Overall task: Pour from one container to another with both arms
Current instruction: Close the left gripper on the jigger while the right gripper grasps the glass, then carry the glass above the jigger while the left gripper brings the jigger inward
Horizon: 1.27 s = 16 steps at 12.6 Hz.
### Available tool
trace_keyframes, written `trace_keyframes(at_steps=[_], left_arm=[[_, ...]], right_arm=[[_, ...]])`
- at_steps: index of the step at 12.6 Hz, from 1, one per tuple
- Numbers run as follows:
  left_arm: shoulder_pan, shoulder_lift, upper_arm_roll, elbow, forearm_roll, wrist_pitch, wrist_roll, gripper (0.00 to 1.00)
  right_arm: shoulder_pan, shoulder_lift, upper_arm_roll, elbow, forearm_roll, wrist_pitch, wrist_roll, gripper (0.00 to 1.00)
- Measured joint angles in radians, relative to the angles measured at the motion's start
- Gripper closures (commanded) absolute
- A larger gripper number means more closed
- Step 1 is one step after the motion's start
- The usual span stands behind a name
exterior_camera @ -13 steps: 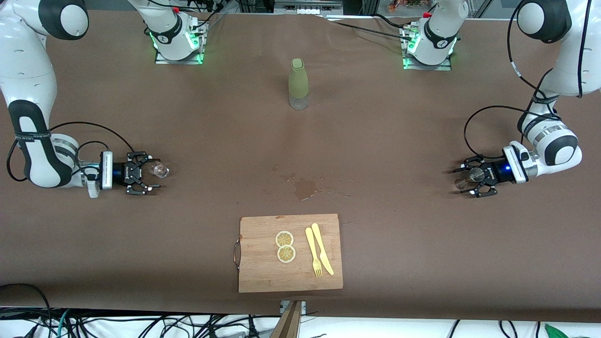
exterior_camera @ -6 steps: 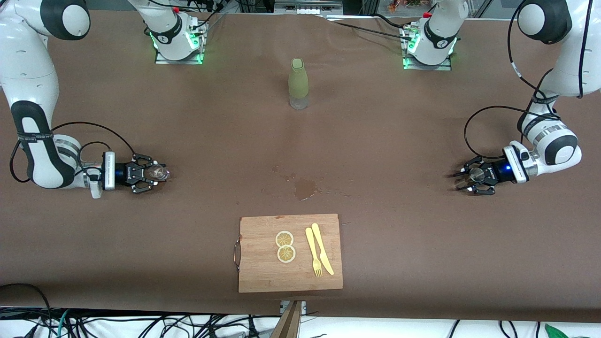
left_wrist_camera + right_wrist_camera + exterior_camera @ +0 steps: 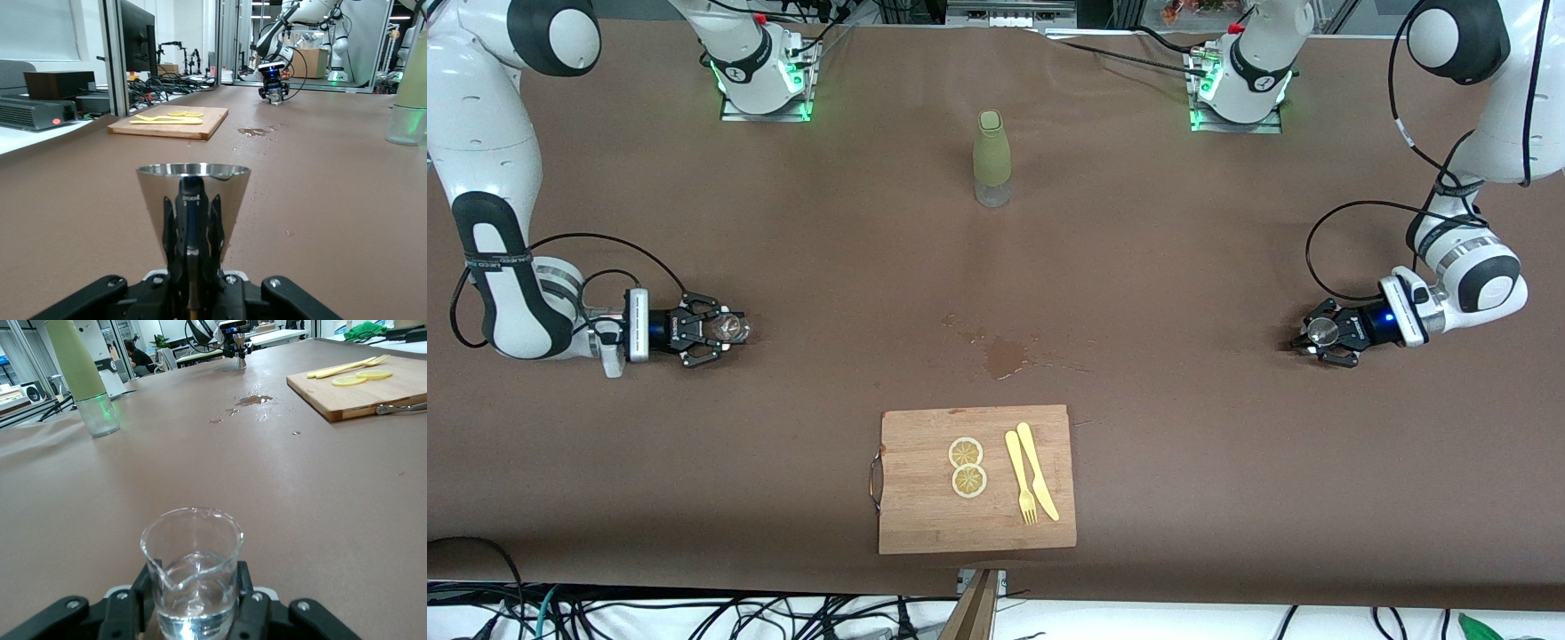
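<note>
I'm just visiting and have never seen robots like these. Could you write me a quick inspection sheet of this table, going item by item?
Surface: brown table; wet spill near its middle.
Job's things: glass beaker with clear liquid; metal cone cup; both upright.
Clutter: green bottle between the bases; cutting board with lemon slices, yellow fork and yellow knife.
Grippers: right gripper shut on the glass beaker at the right arm's end; left gripper shut on the metal cone cup at the left arm's end.
Cables: black cables looped along both arms; more past the table's near edge.
Surroundings: lab benches, monitor.
</note>
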Motion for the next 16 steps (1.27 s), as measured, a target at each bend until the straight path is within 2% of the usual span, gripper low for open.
trace_keyframes(at_steps=[7,13,16], left_arm=[[0.002,0.000,-0.013,0.000,-0.008,-0.044,-0.009,1.00],[-0.003,0.000,-0.127,0.001,-0.008,-0.045,-0.040,1.00],[-0.009,0.000,-0.205,0.002,-0.008,-0.008,-0.044,1.00]], right_arm=[[0.083,-0.010,0.001,0.085,-0.001,0.000,0.094,0.88],[0.181,-0.038,0.001,0.159,-0.009,0.011,0.266,0.86],[0.229,-0.041,0.002,0.229,-0.033,0.011,0.404,0.86]])
